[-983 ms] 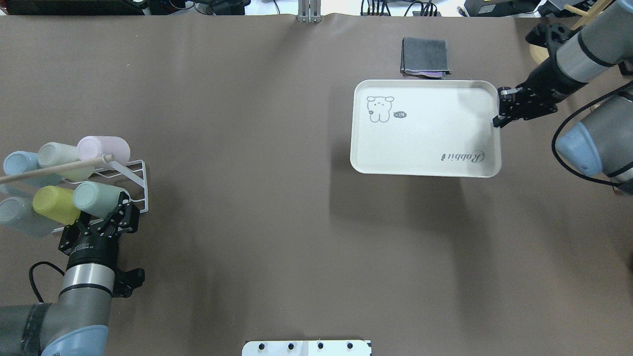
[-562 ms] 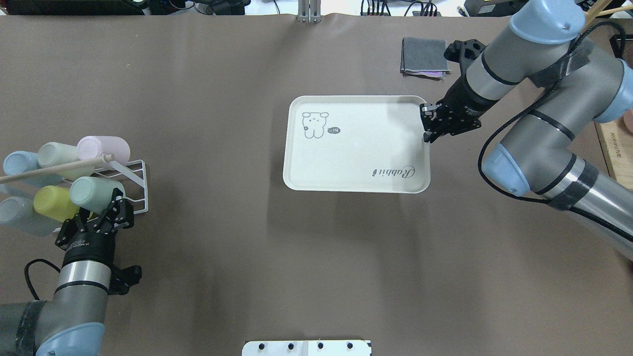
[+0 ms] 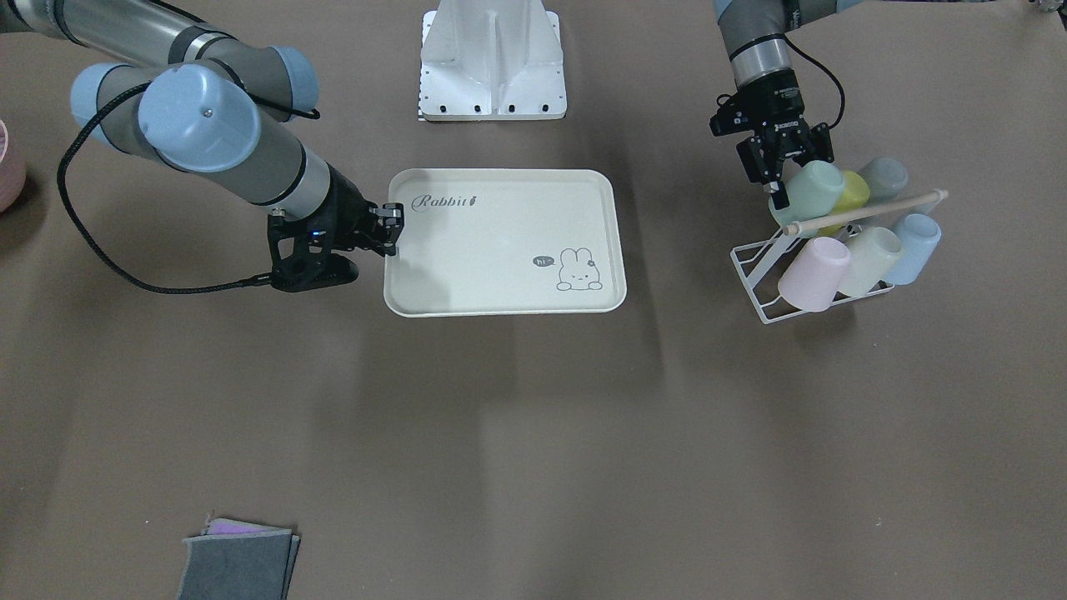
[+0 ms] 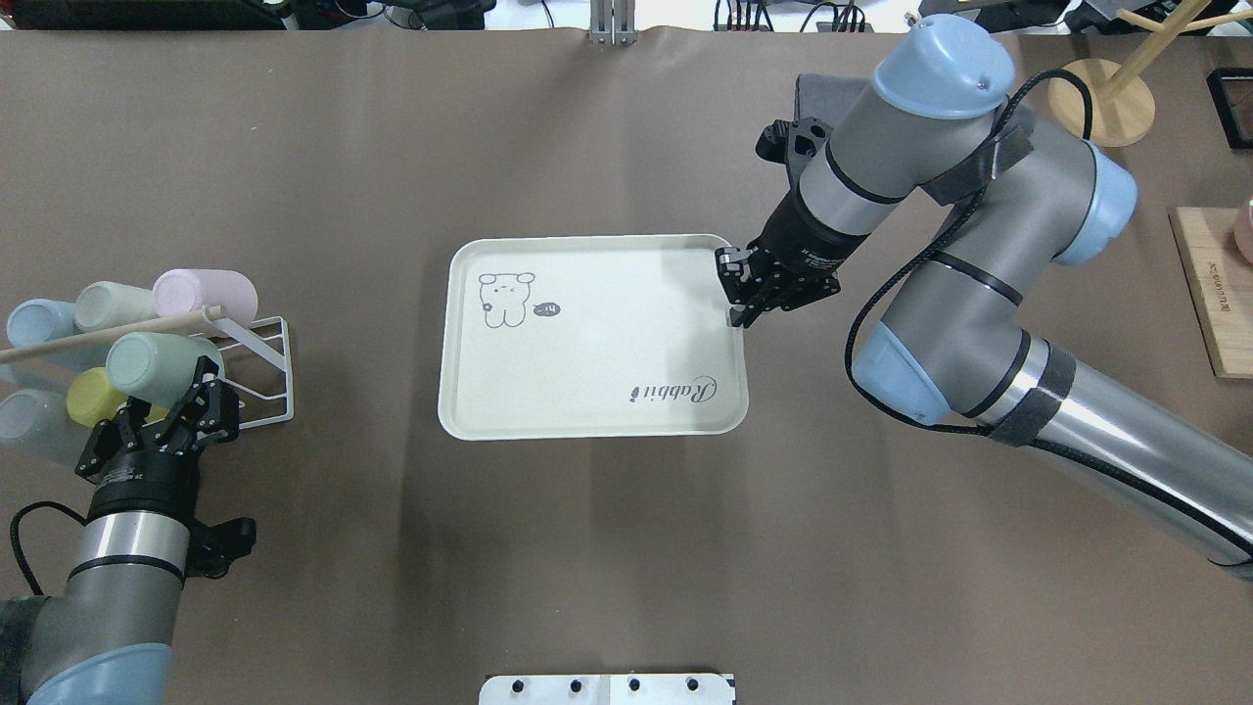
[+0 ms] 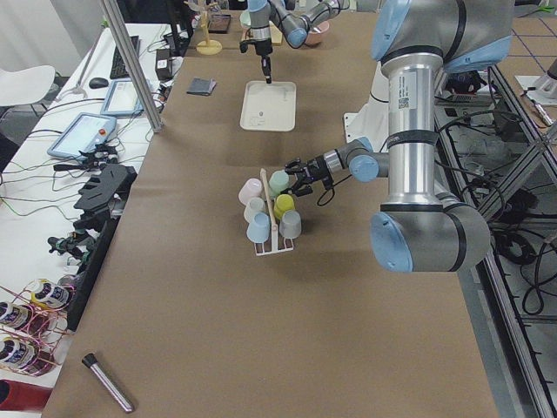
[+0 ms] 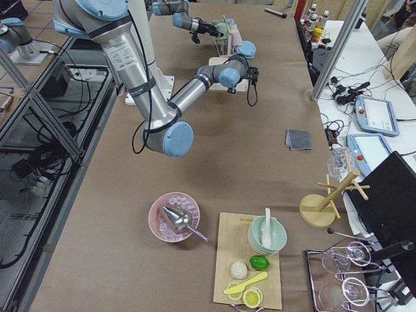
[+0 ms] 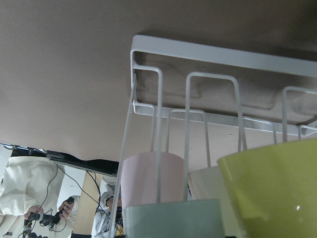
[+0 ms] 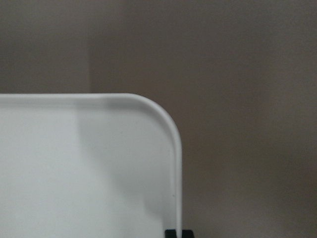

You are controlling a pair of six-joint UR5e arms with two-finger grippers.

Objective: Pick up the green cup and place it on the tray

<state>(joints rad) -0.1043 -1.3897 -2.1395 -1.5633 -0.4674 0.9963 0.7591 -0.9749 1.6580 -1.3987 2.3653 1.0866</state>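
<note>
The mint green cup [image 4: 147,364] lies on its side, with my left gripper [image 4: 174,394] shut on its rim end, over the white wire rack [image 4: 266,372] at the table's left. From across the table the green cup [image 3: 813,196] sits against the left gripper [image 3: 790,179], beside the yellow-green cup [image 3: 850,190]. In the left wrist view the green cup's rim [image 7: 173,220] fills the bottom edge. The cream tray [image 4: 587,392] is held in the air above mid-table. My right gripper [image 4: 736,299] is shut on its right rim; the tray's corner [image 8: 163,114] shows in the right wrist view.
The rack also holds a pink cup [image 4: 206,292], a pale cream cup [image 4: 113,304], blue cups [image 4: 34,318] and a wooden rod [image 4: 98,333]. A grey cloth [image 3: 237,567] lies at the far side. A wooden stand [image 4: 1096,98] and a board [image 4: 1214,294] are at the right.
My right gripper has carried the tray left and nearer to the robot, from the far right to mid-table. The left gripper has risen a little and closed on the green cup.
</note>
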